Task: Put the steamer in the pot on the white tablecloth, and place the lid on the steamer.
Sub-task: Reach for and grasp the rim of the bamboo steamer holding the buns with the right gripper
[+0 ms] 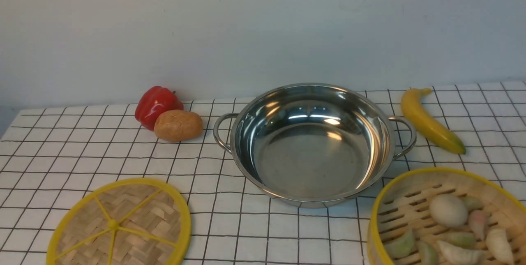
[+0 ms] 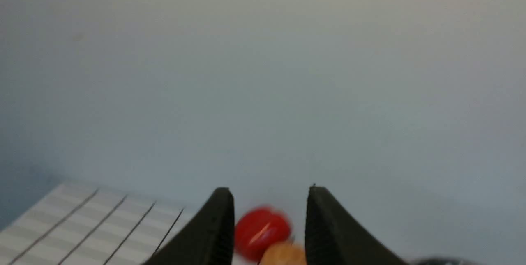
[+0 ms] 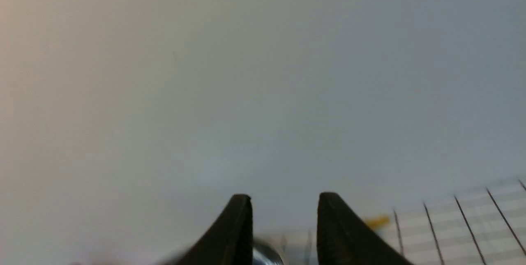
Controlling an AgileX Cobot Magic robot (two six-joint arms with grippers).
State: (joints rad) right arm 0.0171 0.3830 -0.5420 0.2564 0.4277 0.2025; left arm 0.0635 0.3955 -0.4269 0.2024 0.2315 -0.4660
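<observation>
Both the left gripper (image 2: 269, 220) and the right gripper (image 3: 283, 228) pointed roughly level at the wall (image 2: 263, 72), caught only by the wrist views. On the cloth (image 1: 82, 154) the empty pot (image 1: 312, 162) sat at centre. Only the front view showed the steamer (image 1: 435, 170) near right and the lid (image 1: 123, 224) near left. Each pair of fingers (image 2: 213, 232) stood apart, holding nothing, and the pepper (image 2: 261, 232) showed beyond the left pair.

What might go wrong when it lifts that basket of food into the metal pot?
The steamer holds loose food; any tilt may spill it. It looks nearly as wide as the pot, so its wall may catch on the rim. The banana lies close beside the pot and may get knocked.
</observation>
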